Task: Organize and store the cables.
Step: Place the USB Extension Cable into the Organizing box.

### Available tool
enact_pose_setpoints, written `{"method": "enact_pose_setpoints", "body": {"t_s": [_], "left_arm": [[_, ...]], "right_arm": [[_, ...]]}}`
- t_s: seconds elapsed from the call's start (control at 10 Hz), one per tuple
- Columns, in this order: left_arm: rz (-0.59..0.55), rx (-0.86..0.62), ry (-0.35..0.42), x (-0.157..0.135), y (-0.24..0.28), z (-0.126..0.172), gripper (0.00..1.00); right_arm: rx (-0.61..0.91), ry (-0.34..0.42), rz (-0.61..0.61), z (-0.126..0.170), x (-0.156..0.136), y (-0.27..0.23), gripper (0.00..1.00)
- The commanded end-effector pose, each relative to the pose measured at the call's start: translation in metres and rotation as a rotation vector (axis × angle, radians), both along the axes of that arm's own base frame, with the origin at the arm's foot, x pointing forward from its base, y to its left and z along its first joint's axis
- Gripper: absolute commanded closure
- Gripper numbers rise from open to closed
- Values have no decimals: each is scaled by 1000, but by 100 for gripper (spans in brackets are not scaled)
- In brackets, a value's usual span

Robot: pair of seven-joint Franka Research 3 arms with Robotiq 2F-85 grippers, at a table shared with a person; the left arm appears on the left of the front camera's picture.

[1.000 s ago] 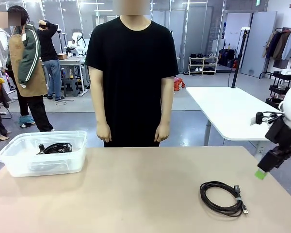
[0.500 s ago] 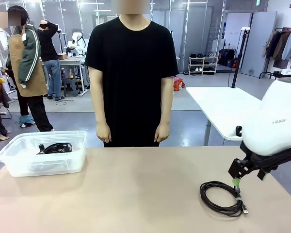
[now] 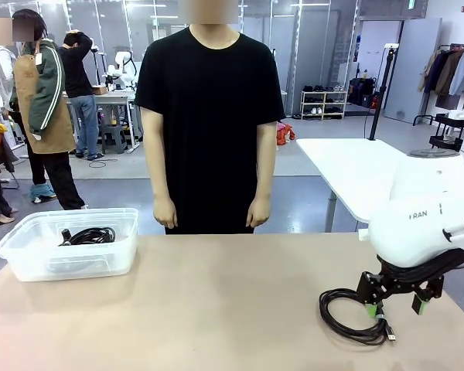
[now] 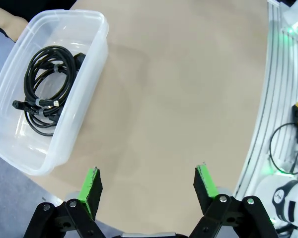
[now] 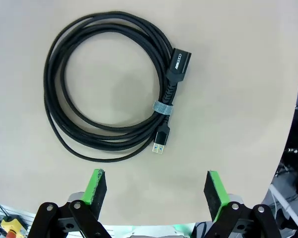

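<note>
Right gripper: the black two-finger right gripper with green pads [image 3: 393, 308] hangs low over the table with its jaws spread wide and nothing between them – by the look of it, set up to descend on the cable below.
Right gripper target: the loose black round-coiled cable with a grey band and a blue-tipped USB plug [image 5: 109, 84] lies flat on the beige table top [image 3: 216, 309]; in the right wrist view it sits at 11 o'clock from the gripper [image 5: 155, 191], clear of both pads.
Grip point, judged: the banded section near the plug bundles all turns, so closing there would likely lift the coil whole.
Left gripper: the black two-finger left gripper with green pads [image 4: 149, 191] is spread apart and empty, held above the table's near edge – apparently parked while the other arm works.
Storage: the clear rectangular plastic bin [image 4: 87, 94] stands at 10 o'clock in the left wrist view, well apart from the loose cable, which lies at the table's opposite end in the front view.
Stored item: a second black coiled cable with pale ties [image 4: 47, 84] already lies inside the bin.
Surroundings: a person in a black T-shirt [image 3: 209, 116] stands at the far edge, hands at the sides.
Obstructions: the table between the loose cable and the bin is bare; the bin's wall must be cleared on delivery.
</note>
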State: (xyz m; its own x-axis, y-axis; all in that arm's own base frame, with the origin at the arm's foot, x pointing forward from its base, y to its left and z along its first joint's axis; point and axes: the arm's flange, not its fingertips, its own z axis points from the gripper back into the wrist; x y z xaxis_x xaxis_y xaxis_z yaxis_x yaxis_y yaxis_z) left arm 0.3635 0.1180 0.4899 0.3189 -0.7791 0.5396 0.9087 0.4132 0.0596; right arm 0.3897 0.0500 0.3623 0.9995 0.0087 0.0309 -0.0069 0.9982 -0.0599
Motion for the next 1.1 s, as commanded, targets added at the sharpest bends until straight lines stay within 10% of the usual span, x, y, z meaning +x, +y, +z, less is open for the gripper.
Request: {"method": "enact_pose_setpoints", "body": {"t_s": [0.0, 0.9, 1.0], "left_arm": [[7, -12, -3, 2, -1, -1, 6], [7, -12, -3, 2, -1, -1, 6], [7, -12, -3, 2, -1, -1, 6]], "right_arm": [[-3, 3, -79, -16, 6, 3, 0], [43, -77, -210, -61, 22, -14, 0], [52, -80, -217, -62, 22, -15, 15]]}}
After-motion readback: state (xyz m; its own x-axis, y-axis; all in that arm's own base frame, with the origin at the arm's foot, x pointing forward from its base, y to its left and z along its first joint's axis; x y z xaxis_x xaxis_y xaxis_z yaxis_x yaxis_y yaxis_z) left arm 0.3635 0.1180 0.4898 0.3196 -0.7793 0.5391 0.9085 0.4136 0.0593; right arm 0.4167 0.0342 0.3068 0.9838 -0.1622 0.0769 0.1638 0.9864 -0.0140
